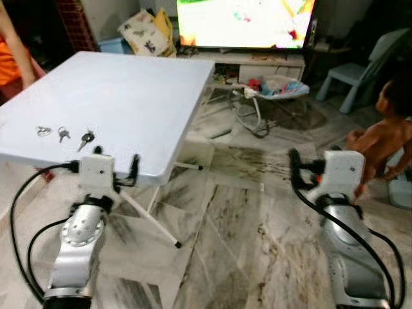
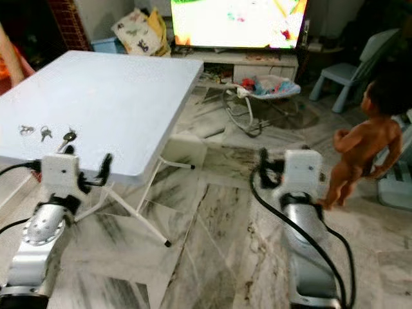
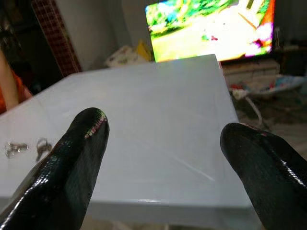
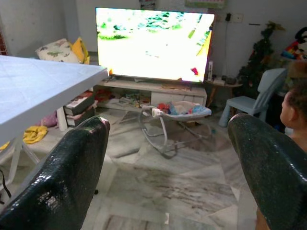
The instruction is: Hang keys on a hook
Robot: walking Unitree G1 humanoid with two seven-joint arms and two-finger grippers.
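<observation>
Three small key sets lie in a row near the front left edge of the white folding table: a ring, a key and a dark-headed key. The keys lie off to one side in the left wrist view. My left gripper is open at the table's front edge, just to the right of the keys, nothing between its fingers. My right gripper is open too, held over the marble floor well right of the table, its fingers empty.
A person in orange stands at the table's far left. A small child stands close to my right arm. A baby bouncer, a lit TV on a low stand and a blue child's chair are beyond.
</observation>
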